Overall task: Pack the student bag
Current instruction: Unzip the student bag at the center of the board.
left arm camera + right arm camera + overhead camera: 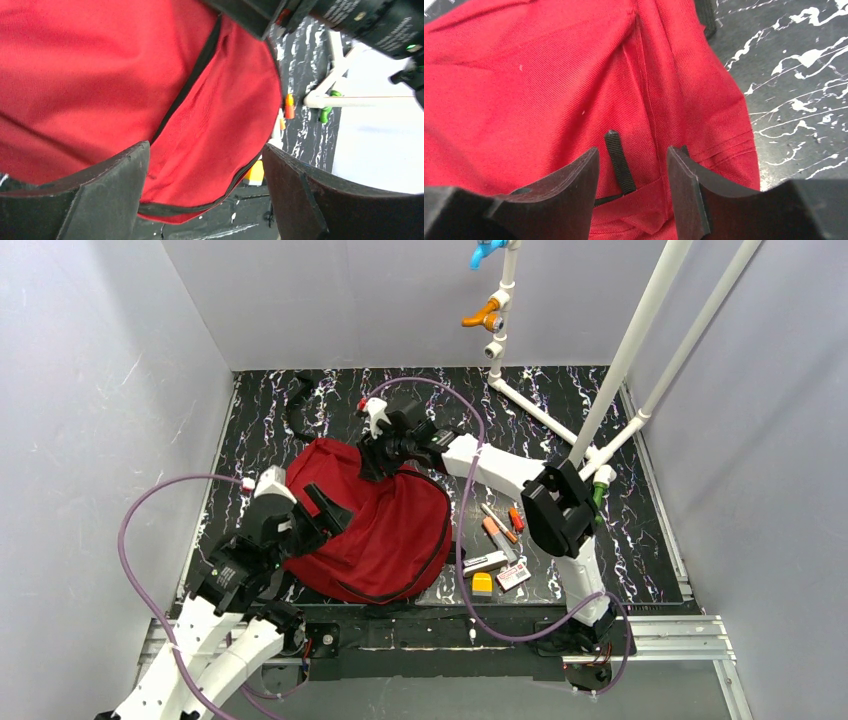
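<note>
A black counter (560,390) streaked with white is enclosed by pale grey walls (100,390) on three sides. A frame of white pipes (640,330) is set over the counter's far right corner. The red bag (390,530) is laid left of the middle, with its lower rim close to the near edge. Pens (493,528) and small cards (512,576) are scattered just beside it on the right, towards the near edge.

The left arm (240,570) is stretched low over the bag's left side. The left jaws are released and spread wide above the fabric. The right arm (500,468) is bent across to the bag's far edge. The right jaws are parted, and a black zip tab (618,160) is seen between them, ungripped.
</note>
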Robot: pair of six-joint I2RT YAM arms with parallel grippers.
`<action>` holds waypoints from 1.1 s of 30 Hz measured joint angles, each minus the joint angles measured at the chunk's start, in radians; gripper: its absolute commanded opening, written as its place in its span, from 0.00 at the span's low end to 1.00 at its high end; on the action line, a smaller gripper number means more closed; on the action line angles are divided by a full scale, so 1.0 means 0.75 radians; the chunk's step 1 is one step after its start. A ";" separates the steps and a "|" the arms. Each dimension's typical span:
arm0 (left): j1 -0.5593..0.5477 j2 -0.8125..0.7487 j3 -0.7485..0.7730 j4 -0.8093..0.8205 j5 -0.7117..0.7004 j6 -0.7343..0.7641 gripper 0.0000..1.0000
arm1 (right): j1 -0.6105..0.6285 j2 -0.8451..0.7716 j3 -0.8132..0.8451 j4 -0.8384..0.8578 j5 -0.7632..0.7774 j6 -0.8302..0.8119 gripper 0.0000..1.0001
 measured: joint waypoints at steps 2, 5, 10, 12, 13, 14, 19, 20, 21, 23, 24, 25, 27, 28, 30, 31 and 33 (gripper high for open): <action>0.000 -0.047 -0.064 -0.038 -0.001 -0.067 0.78 | 0.012 0.033 0.012 -0.010 -0.002 -0.015 0.49; 0.000 -0.076 -0.162 -0.075 0.012 -0.161 0.74 | 0.015 0.067 0.024 -0.027 0.001 -0.036 0.39; 0.000 -0.057 -0.285 -0.091 0.058 -0.282 0.64 | 0.016 0.086 0.038 -0.053 0.018 -0.058 0.21; 0.003 -0.042 -0.306 -0.073 0.071 -0.303 0.59 | 0.019 0.086 0.038 -0.054 0.023 -0.062 0.13; 0.004 -0.036 -0.316 -0.062 0.074 -0.309 0.56 | 0.020 0.086 0.038 -0.055 0.024 -0.061 0.09; 0.005 -0.027 -0.330 -0.045 0.075 -0.314 0.51 | 0.020 0.086 0.038 -0.056 0.025 -0.058 0.05; 0.006 0.034 -0.422 0.041 0.081 -0.333 0.34 | 0.021 0.070 0.036 -0.061 0.031 -0.021 0.01; 0.006 0.047 -0.442 0.066 0.083 -0.338 0.32 | 0.021 0.059 0.031 -0.056 0.028 -0.009 0.01; 0.006 0.058 -0.455 0.084 0.084 -0.342 0.31 | 0.021 0.045 0.024 -0.051 0.027 0.008 0.01; 0.006 0.079 -0.464 0.131 0.100 -0.349 0.30 | 0.020 0.011 0.008 -0.028 0.018 0.042 0.01; 0.006 0.093 -0.465 0.153 0.108 -0.351 0.29 | 0.020 -0.007 0.001 -0.014 0.012 0.059 0.01; 0.005 0.106 -0.465 0.170 0.114 -0.351 0.29 | 0.019 -0.021 -0.005 0.002 0.005 0.074 0.01; 0.005 0.131 -0.465 0.197 0.128 -0.351 0.29 | 0.016 -0.056 -0.026 0.041 -0.008 0.110 0.01; 0.005 0.139 -0.465 0.206 0.132 -0.350 0.29 | 0.015 -0.078 -0.047 0.065 -0.013 0.129 0.01; 0.005 0.152 -0.464 0.222 0.142 -0.344 0.29 | 0.014 -0.114 -0.092 0.104 -0.020 0.161 0.09; 0.005 0.155 -0.464 0.227 0.144 -0.341 0.29 | 0.014 -0.129 -0.112 0.123 -0.022 0.173 0.14; 0.005 0.157 -0.464 0.231 0.149 -0.337 0.29 | 0.014 -0.135 -0.125 0.135 -0.016 0.188 0.26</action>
